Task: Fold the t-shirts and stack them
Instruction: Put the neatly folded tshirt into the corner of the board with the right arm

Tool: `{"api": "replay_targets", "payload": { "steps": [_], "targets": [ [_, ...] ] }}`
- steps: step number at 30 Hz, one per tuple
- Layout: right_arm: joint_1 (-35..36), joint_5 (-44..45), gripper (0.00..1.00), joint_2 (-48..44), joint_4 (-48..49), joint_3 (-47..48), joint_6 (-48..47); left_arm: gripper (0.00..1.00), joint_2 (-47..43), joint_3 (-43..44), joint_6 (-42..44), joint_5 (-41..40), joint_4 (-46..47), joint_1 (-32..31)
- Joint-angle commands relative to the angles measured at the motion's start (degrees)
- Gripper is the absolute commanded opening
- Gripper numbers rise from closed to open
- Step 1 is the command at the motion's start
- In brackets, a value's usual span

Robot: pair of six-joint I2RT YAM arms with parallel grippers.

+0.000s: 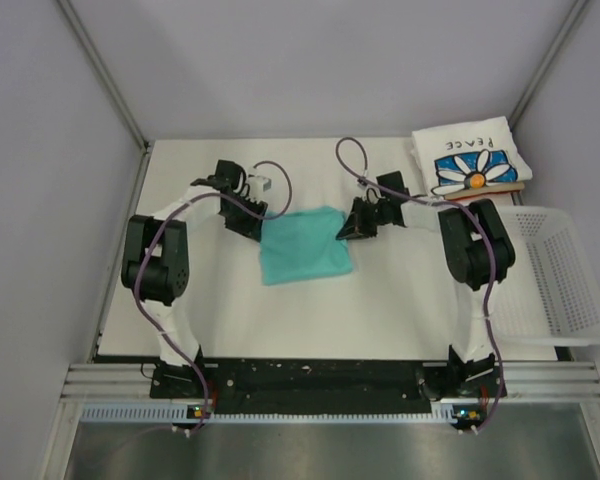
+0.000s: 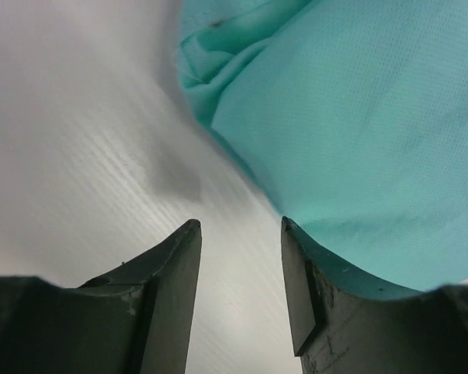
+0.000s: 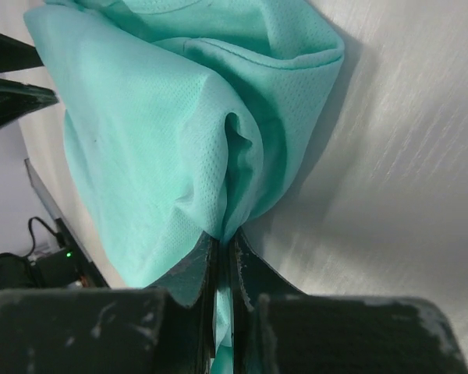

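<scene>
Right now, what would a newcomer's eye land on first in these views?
The teal t-shirt lies in a rough square at the middle of the table, one edge pinched in the shut right end effector. The left end effector sits at its opposite edge, jaws apart with nothing between them. At the far right corner lies a folded daisy-print PEACE t-shirt, next to a white mesh basket.

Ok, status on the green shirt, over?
Right gripper shut on the green shirt, at its edge. Left gripper open, empty, beside it. Daisy shirt folded, far right corner. Nothing in the way.
</scene>
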Motion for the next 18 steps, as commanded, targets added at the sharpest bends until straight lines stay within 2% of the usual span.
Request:
{"api": "replay_targets", "payload": {
  "steps": [1,7,10,14,18],
  "targets": [
    [-0.61,6.98,0.00,-4.11,-11.32,5.97,-10.03,0.51,-6.94,4.08,1.53,-1.19,0.36,2.58],
    [-2.02,19.55,0.00,-4.38,-28.64,18.00,-25.59,0.52,-10.80,4.09,4.78,-1.19,-2.02,6.89],
    [-2.55,28.69,0.00,-3.94,-35.33,24.33,-33.49,0.52,-12.47,3.39,6.19,-1.80,-2.46,8.21],
    [-2.72,39.85,0.00,-2.10,-39.91,33.03,-43.25,0.54,-13.80,2.94,7.68,-2.77,-2.99,8.74],
    [-2.90,52.33,0.00,1.06,-43.78,42.26,-49.06,0.56,-13.62,4.35,9.35,-3.12,-5.01,8.91]
  ]
}}
